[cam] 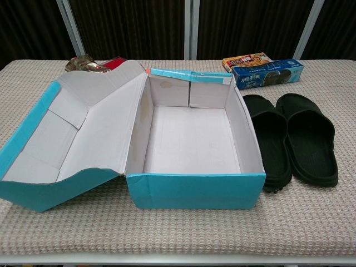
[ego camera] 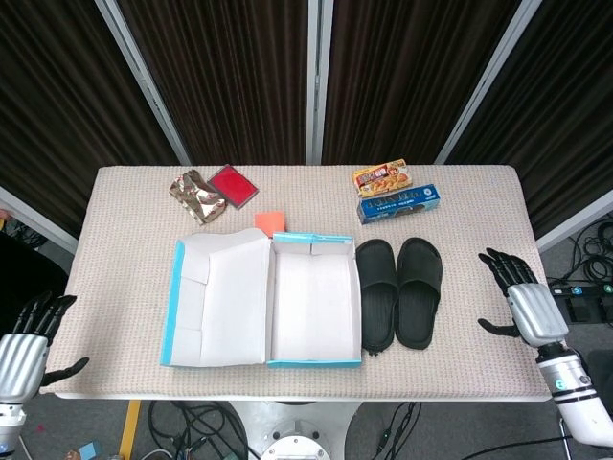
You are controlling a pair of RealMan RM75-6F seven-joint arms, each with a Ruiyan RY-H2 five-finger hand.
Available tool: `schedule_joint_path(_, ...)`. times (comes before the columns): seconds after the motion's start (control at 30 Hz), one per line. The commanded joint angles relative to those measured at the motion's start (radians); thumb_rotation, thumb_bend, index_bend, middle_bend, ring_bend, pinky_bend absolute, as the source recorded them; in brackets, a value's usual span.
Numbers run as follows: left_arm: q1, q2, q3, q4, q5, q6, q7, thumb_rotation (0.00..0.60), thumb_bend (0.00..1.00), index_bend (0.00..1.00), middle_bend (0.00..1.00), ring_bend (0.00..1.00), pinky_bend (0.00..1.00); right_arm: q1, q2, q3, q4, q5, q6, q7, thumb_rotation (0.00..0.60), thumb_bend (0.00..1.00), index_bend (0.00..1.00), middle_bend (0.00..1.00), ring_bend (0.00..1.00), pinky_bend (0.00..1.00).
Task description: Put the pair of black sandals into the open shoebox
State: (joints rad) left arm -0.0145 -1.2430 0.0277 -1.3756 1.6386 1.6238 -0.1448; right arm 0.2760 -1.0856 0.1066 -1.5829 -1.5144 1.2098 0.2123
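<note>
The open shoebox [cam: 194,150] stands on the table [cam: 311,222], lid folded out to its left. The black sandals [cam: 292,142] lie side by side just right of it, before two food boxes [cam: 261,69].

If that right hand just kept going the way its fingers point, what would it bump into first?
Probably nothing: the right hand points up and slightly left over bare table, passing right of the sandals. Depth is hard to judge.
</note>
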Motion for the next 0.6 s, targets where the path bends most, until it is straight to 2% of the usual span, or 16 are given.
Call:
schedule_joint_path(0.03,0.002,-0.002,0.001,0.004,0.001,0.004,-0.005,0.600,0.07,0.11,0.14,0.00,0.09,0.078,0.050,0.042,-0.113,0.099,-0.135,-0.079,0.600,0.03,0.02,0.03,0.00,0.03)
schedule_joint_path(0.2,0.008,-0.003,0.002,0.011,0.004,0.014,-0.018,0.600,0.08,0.11,0.14,0.00,0.09,0.181,0.086,0.068,-0.215,0.287,-0.329,-0.201,0.600,0.02,0.02,0.03,0.00,0.03)
schedule_joint_path(0.37,0.011,-0.002,0.005,0.015,0.010,0.022,-0.028,0.600,0.08,0.11,0.14,0.00,0.09,0.321,0.096,0.081,-0.261,0.558,-0.515,-0.297,0.600,0.01,0.01,0.03,0.00,0.00)
schedule_joint_path(0.47,0.013,0.000,0.007,0.016,0.013,0.026,-0.034,0.600,0.07,0.11,0.14,0.00,0.09,0.405,0.080,0.072,-0.259,0.693,-0.564,-0.349,0.600,0.01,0.00,0.03,0.00,0.00)
schedule_joint_path(0.6,0.015,0.006,0.013,0.018,0.014,0.023,-0.054,0.600,0.07,0.11,0.14,0.00,0.09,0.508,0.022,0.036,-0.223,0.838,-0.552,-0.443,0.600,0.01,0.00,0.03,0.00,0.00)
